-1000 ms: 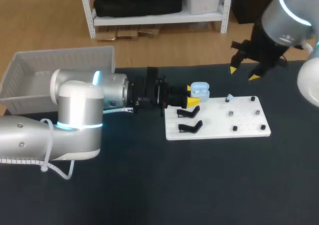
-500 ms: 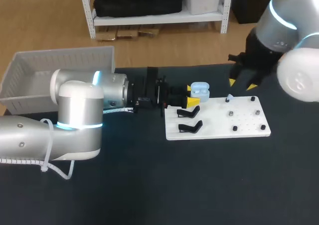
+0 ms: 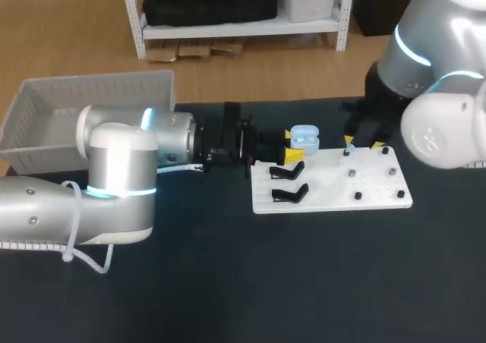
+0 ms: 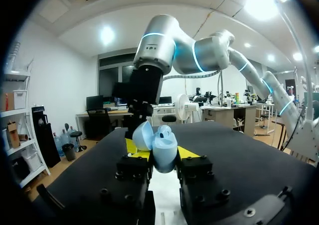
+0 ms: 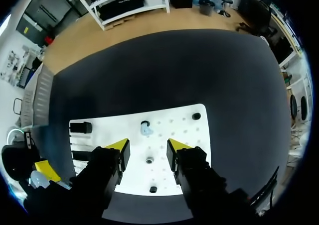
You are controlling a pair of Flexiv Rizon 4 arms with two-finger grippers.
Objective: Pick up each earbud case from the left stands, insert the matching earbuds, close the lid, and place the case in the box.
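Note:
My left gripper (image 3: 289, 146) is shut on a light blue earbud case (image 3: 304, 138), held above the back left corner of the white board (image 3: 334, 185). In the left wrist view the case (image 4: 164, 150) sits between the yellow-tipped fingers with its lid (image 4: 143, 135) swung open. My right gripper (image 3: 362, 141) hangs open over the board's back edge. In the right wrist view a small light blue earbud (image 5: 145, 129) stands on a peg just ahead of the gap of the right gripper (image 5: 147, 146), untouched.
Two black stands (image 3: 288, 173) (image 3: 290, 194) sit on the board's left part, and several small dark pegs (image 3: 358, 196) dot its right part. A white basket (image 3: 83, 108) stands at the table's back left. Dark tabletop spreads in front of the board.
My right arm has come down and to the left, from above the table's back edge to just over the board. My left arm and the case have not moved.

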